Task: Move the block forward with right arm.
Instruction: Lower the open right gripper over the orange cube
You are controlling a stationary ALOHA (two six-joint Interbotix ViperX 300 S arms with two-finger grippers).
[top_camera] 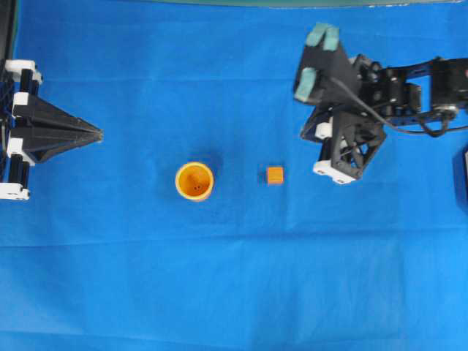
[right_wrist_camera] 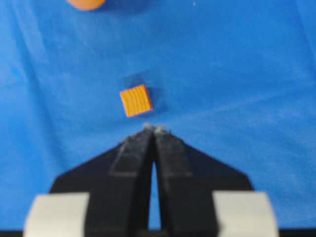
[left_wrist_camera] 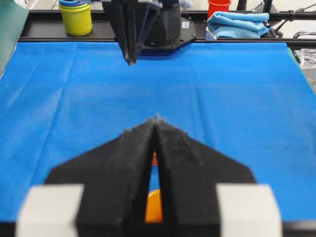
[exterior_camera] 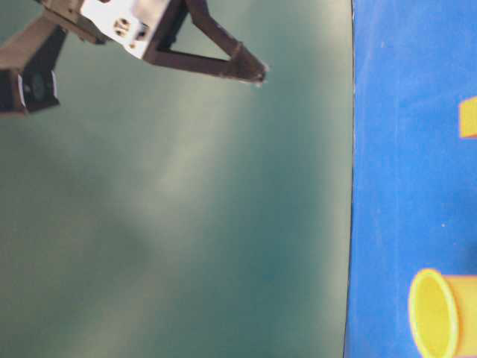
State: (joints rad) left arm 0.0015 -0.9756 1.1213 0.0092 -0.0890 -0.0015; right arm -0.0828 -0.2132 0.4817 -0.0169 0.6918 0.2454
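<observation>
Blue cloth (top_camera: 219,292) covers the whole work surface, creased in faint lines, and on it sit two small things near the middle: the block (top_camera: 275,175), a small orange cube, and a round yellow-orange cup (top_camera: 194,180) standing mouth up to its left, well apart from it. From the right wrist view the right gripper (right_wrist_camera: 154,129) hangs just short of the block (right_wrist_camera: 136,100), its two black fingers pressed together to a point and nothing between them; whether the tips touch the cloth is hard to judge from this angle. Overhead, the right arm (top_camera: 380,95) reaches in from the right edge, angled toward the block. At the left edge the left gripper (top_camera: 97,134) rests with its fingers also closed to a point, aimed toward the cup and well apart from it.
</observation>
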